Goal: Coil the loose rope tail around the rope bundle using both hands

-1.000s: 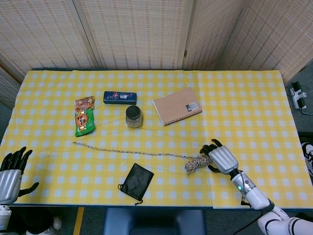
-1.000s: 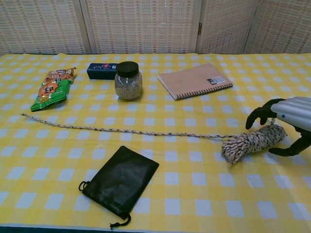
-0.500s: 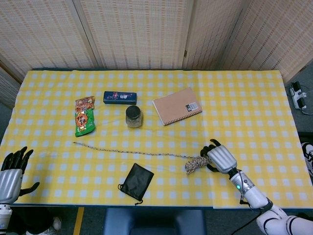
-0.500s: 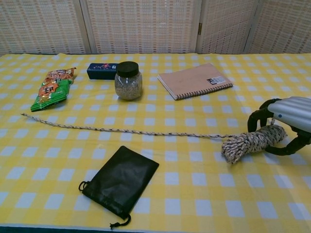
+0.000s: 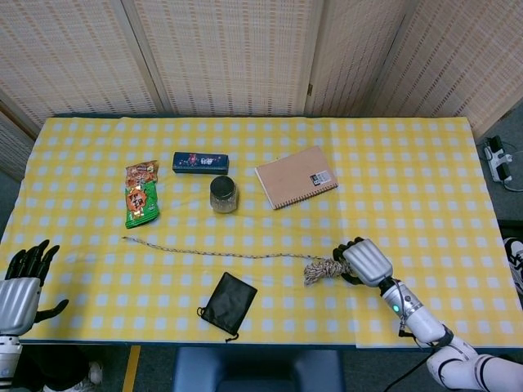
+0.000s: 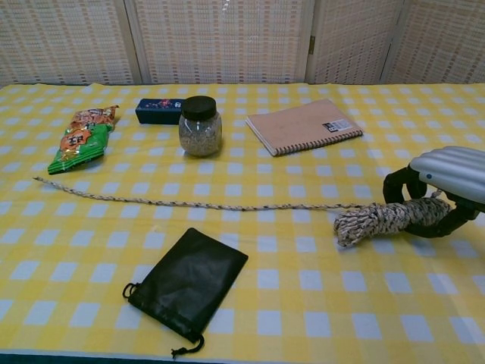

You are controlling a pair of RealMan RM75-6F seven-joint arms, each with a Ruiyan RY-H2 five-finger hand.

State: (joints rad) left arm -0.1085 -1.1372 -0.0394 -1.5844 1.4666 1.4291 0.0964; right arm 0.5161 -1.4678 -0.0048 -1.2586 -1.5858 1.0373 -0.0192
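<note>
While the right hand (image 6: 443,186) wraps its fingers (image 6: 402,186) around the bundle (image 6: 375,220) near the table's (image 5: 409,163) 5 o'clock edge, the tail (image 6: 189,203) runs toward 9 o'clock; the left hand (image 5: 20,282) hovers spread, holding nothing.

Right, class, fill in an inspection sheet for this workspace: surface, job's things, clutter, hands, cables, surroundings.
Surface: table under a yellow checked cloth.
Job's things: rope bundle at the right; tail lying straight out to the left, uncoiled.
Clutter: black pouch, jar, notebook, blue box, snack packet.
Hands: right hand grips the bundle; left hand holds nothing, fingers apart, at the table's left edge.
Cables: power strip with cord on the floor, right.
Surroundings: woven screens behind.
</note>
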